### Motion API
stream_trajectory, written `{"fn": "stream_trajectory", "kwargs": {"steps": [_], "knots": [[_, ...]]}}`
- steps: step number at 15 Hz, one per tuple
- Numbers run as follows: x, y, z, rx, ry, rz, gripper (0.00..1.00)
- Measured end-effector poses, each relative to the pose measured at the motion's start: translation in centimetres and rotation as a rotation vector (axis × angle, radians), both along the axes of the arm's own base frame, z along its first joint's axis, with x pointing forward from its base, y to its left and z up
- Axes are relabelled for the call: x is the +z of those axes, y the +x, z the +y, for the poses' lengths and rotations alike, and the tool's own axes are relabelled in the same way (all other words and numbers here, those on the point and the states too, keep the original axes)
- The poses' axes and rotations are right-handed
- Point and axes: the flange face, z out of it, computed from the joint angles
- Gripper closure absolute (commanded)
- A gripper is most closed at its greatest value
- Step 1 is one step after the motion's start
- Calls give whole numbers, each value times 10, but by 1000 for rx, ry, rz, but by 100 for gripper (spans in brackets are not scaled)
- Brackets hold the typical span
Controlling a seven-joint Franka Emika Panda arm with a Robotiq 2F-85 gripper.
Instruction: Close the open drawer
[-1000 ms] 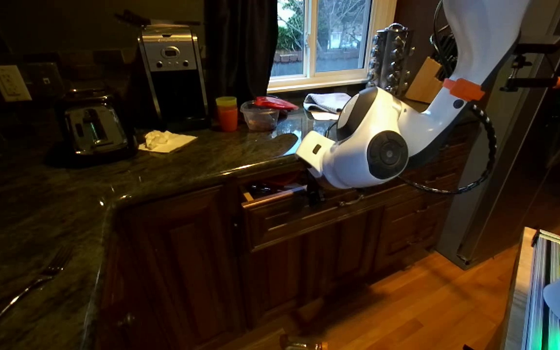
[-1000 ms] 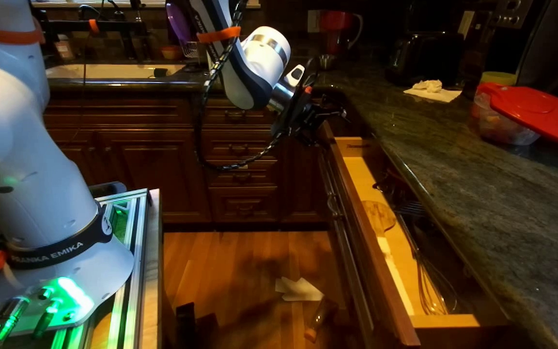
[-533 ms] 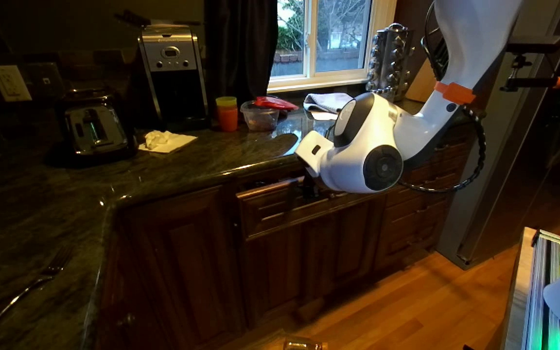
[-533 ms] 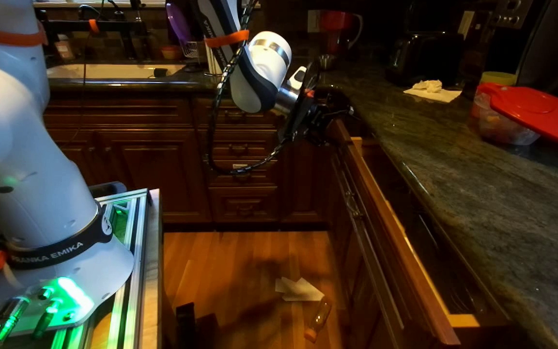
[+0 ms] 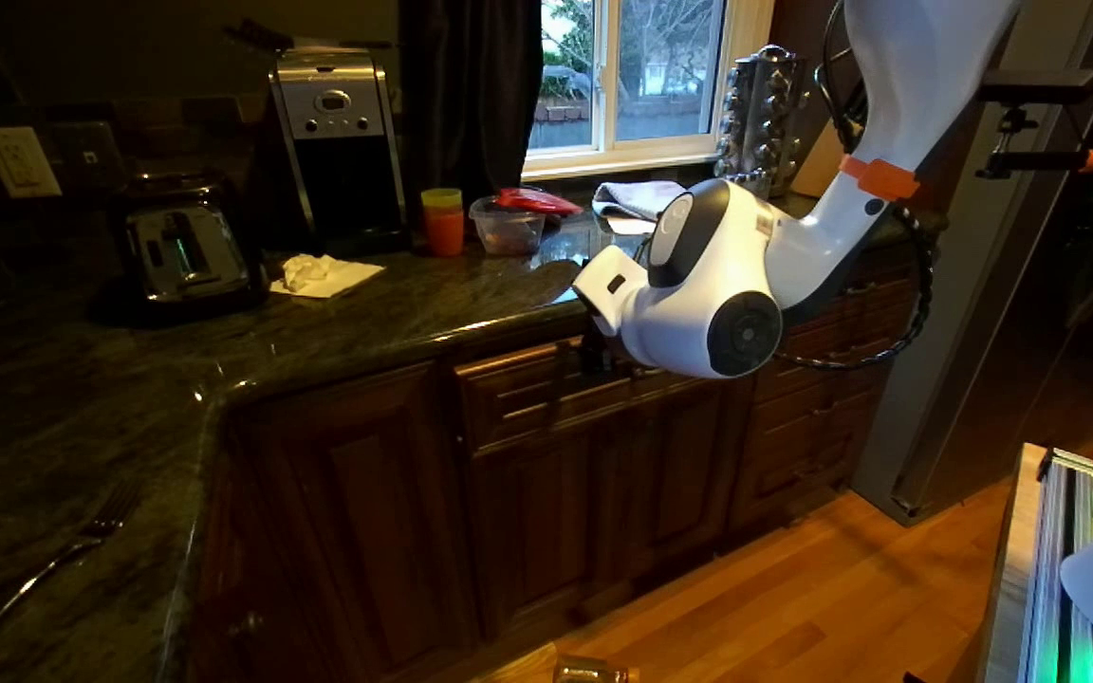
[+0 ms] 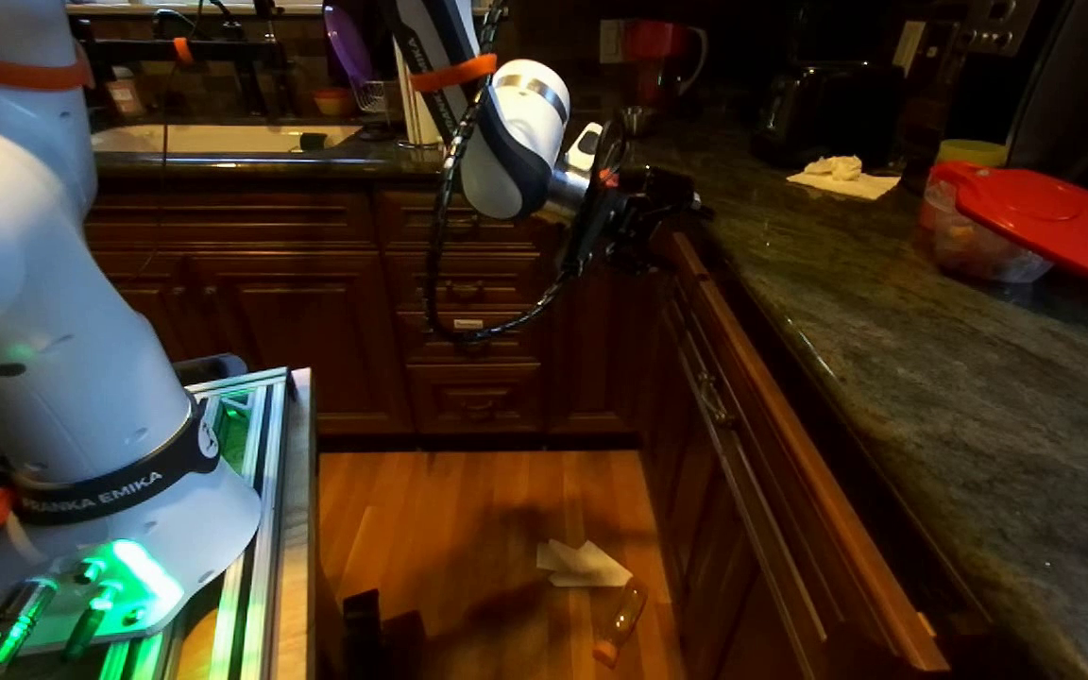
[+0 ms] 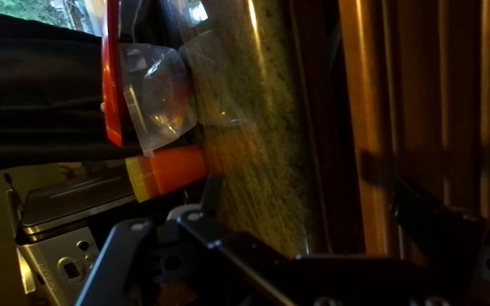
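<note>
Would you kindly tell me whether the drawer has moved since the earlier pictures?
Yes. In an exterior view, the drawer has slid inward toward the fixed countertop; the opening between them is narrower, though a slim gap remains.

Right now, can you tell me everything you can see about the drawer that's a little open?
The drawer has a wide, shallow front that looks like dark brown wood, with a raised panel and a curved, metal-looking handle. It sits below the edge of the counter, not quite shut: a dark gap shows behind its top edge. What's inside can't be seen. One of the robot's fingers is close to the front, but whether it touches can't be told.
</note>
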Motion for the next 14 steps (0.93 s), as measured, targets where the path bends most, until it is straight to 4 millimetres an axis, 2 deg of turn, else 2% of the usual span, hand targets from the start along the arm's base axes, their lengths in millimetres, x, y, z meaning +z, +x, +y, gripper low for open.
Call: {"fn": "stream_trajectory", "kwargs": {"steps": [3, 5, 10, 12, 14], "knots": [[6, 2, 1, -20, 29, -36, 0], [20, -1, 7, -48, 77, -35, 0], [83, -26, 17, -164, 222, 77, 0], [106, -38, 10, -205, 304, 149, 0], [124, -46, -7, -247, 381, 221, 0]]}}
